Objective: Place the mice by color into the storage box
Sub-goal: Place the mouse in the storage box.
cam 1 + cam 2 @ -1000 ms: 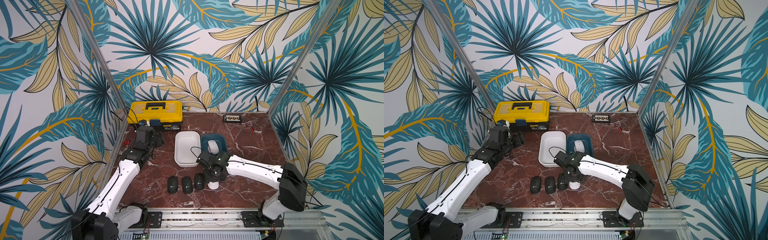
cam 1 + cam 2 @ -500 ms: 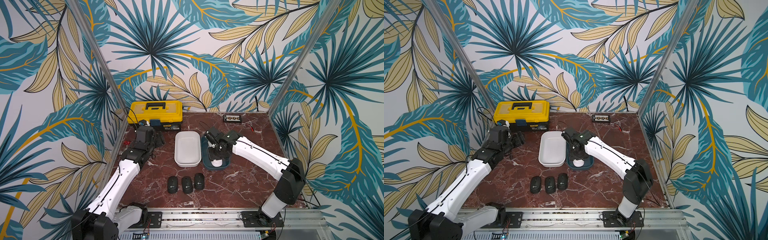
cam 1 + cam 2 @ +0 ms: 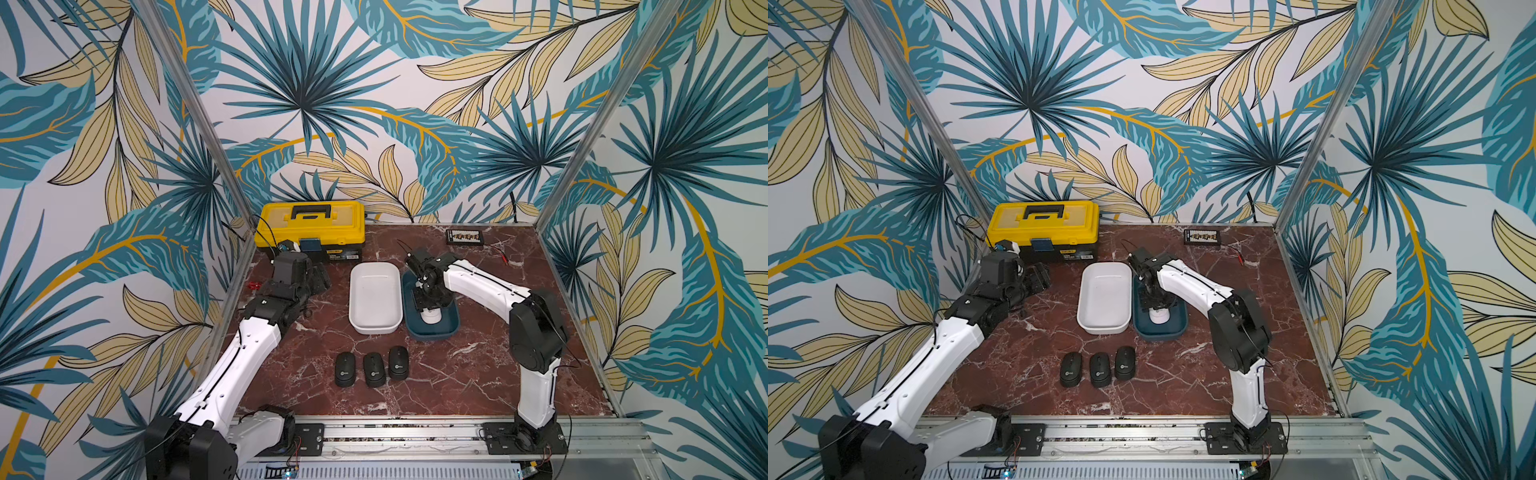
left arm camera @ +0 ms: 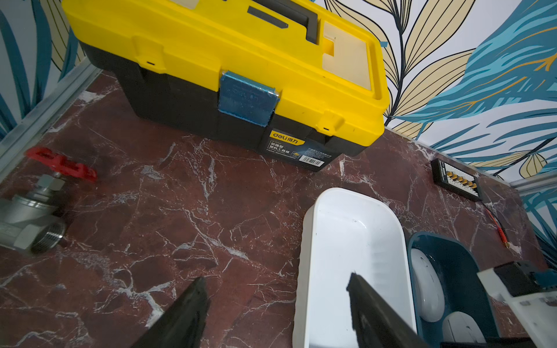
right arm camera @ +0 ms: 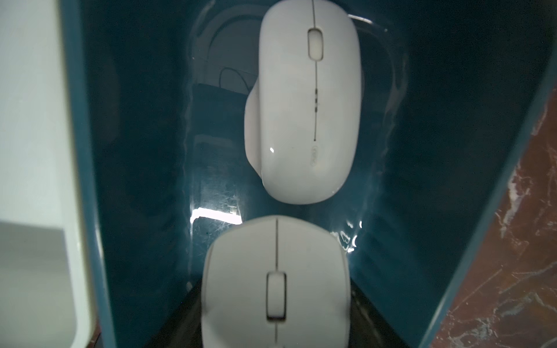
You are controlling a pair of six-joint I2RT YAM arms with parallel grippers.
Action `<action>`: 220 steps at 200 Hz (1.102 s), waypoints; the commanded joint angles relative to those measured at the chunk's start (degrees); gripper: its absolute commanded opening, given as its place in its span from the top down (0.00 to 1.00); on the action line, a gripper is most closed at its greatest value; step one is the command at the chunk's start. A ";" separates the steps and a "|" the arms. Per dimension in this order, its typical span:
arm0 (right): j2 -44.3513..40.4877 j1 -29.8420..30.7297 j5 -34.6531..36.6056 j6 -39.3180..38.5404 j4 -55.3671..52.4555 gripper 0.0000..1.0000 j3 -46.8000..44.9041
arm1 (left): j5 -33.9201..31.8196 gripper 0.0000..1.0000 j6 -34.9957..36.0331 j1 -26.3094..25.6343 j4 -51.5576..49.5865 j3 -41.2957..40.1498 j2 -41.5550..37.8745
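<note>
Right claw low inside the blue box, pinching a white mouse

The right claw (image 3: 428,307) is clamped on the held white mouse (image 5: 275,271) within the blue box (image 5: 135,120) — walls rise close on either side of it, the white box (image 3: 374,291) just beyond one wall, so free room lies mainly above. The second white mouse (image 5: 304,105) rests on the box floor ahead of the fingertips, a slim gap apart, seemingly not touching. Three black mice (image 3: 374,370) sit in a row on the marble table (image 3: 478,374), well behind the claw. The left claw (image 4: 277,278) hangs spread and empty over bare marble — toolbox (image 4: 241,45) ahead, white box beside one finger
</note>
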 commanded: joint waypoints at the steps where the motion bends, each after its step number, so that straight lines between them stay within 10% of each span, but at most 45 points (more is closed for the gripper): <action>1: 0.94 -0.27 -0.60 -0.64 2.41 0.44 -0.55 | -0.73 0.24 -0.22 -0.15 0.32 2.08 0.27; 110: 5.58 -0.44 0.28 1.49 7.12 0.30 -1.73 | -0.80 0.24 -0.65 -0.13 0.13 1.39 -0.47; 220: -9.62 3.07 4.03 3.20 2.20 0.25 -0.26 | -1.89 0.24 1.10 -0.16 -0.69 2.61 -1.40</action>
